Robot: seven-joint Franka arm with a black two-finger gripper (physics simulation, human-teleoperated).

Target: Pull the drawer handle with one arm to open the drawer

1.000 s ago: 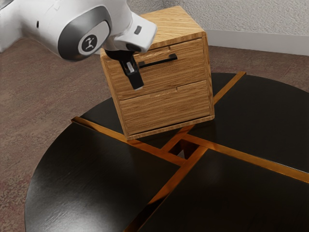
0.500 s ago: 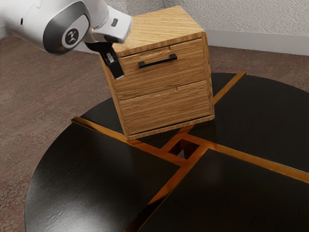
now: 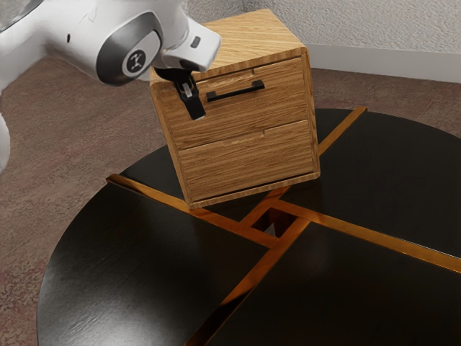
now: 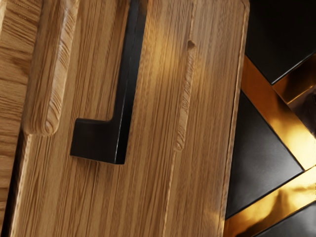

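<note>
Drawer (image 3: 277,101) is grained wood, its handle (image 3: 235,91) matt black

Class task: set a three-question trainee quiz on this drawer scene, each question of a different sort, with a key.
1. True or false: the drawer handle is white.
2. The cabinet stands on: A) a round black table; B) a carpet; C) a shelf.
3. Fill in: in the exterior view, the gripper hangs near the drawer handle's ____ end.
Key: 1 false; 2 A; 3 left.
</note>
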